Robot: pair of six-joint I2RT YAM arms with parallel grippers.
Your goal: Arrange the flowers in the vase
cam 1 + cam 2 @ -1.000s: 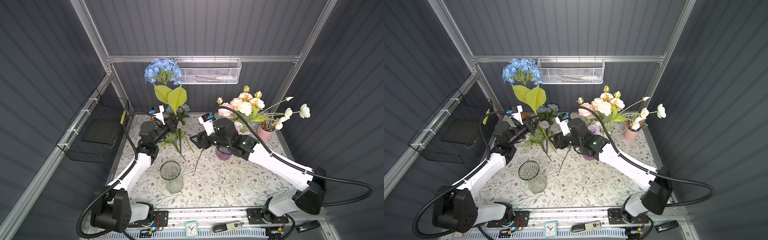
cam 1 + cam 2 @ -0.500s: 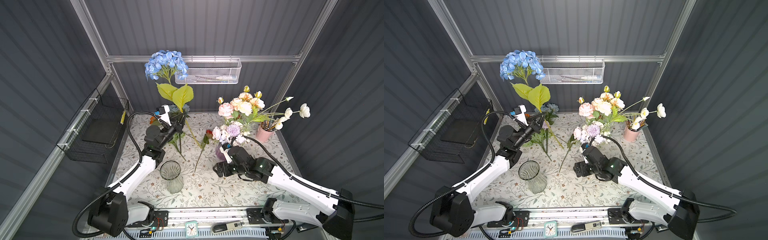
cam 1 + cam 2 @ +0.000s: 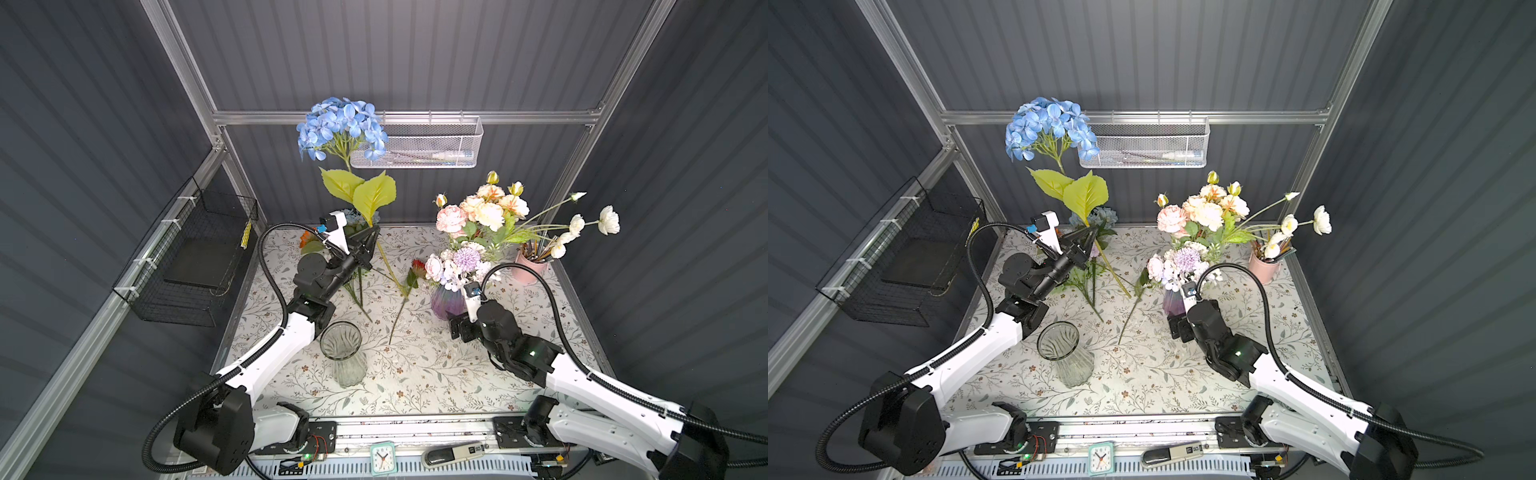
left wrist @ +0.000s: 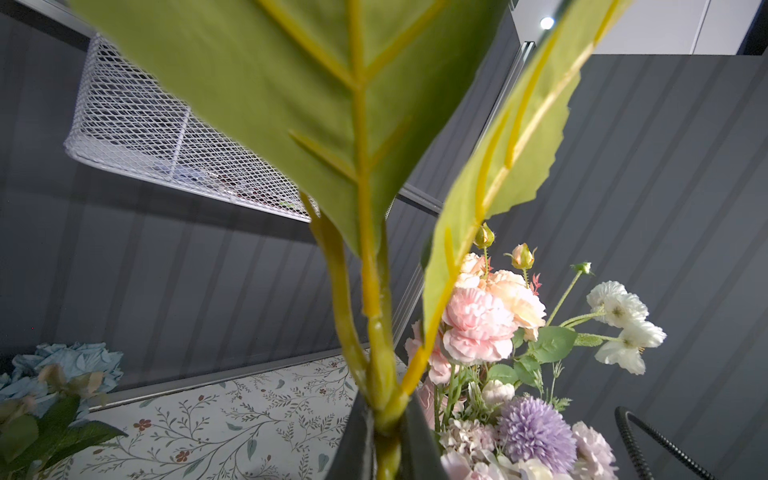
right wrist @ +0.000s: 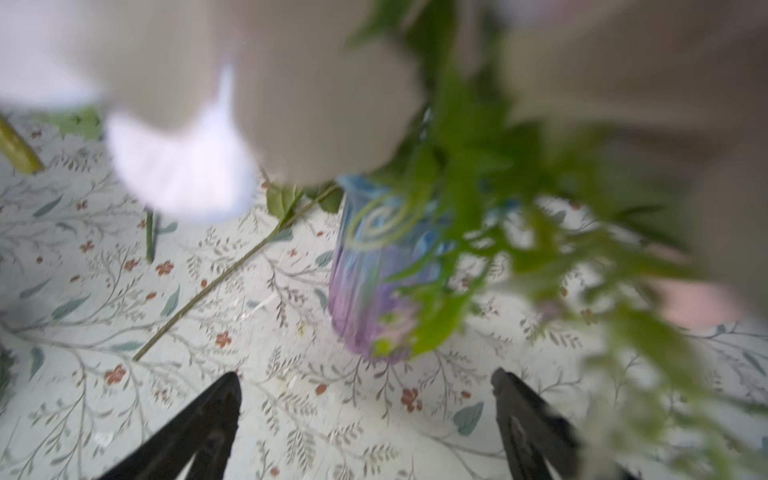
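My left gripper (image 3: 372, 239) (image 3: 1088, 237) is shut on the green stem (image 4: 380, 374) of a blue hydrangea (image 3: 340, 129) (image 3: 1050, 126), held upright over the table's back left. The stem's lower end hangs down past the jaws. An empty clear glass vase (image 3: 340, 343) (image 3: 1059, 343) stands front centre-left. A purple vase (image 3: 446, 301) (image 5: 374, 282) holds pink, white and lilac flowers (image 3: 455, 262). My right gripper (image 3: 459, 328) (image 5: 365, 376) is open, well above the table just in front of it, holding nothing. A red flower (image 3: 417, 268) and other stems (image 3: 357, 286) lie loose.
A pink pot (image 3: 530, 268) with brushes stands back right, beside a tall peach bouquet (image 3: 486, 208). A white mesh basket (image 3: 415, 145) hangs on the back rail, close to the hydrangea head. A black wire basket (image 3: 195, 257) lines the left wall.
My right arm has drawn back from the table's middle to the front of the purple vase and its jaws have opened wide. My left gripper has lifted the hydrangea higher and a little rightward.
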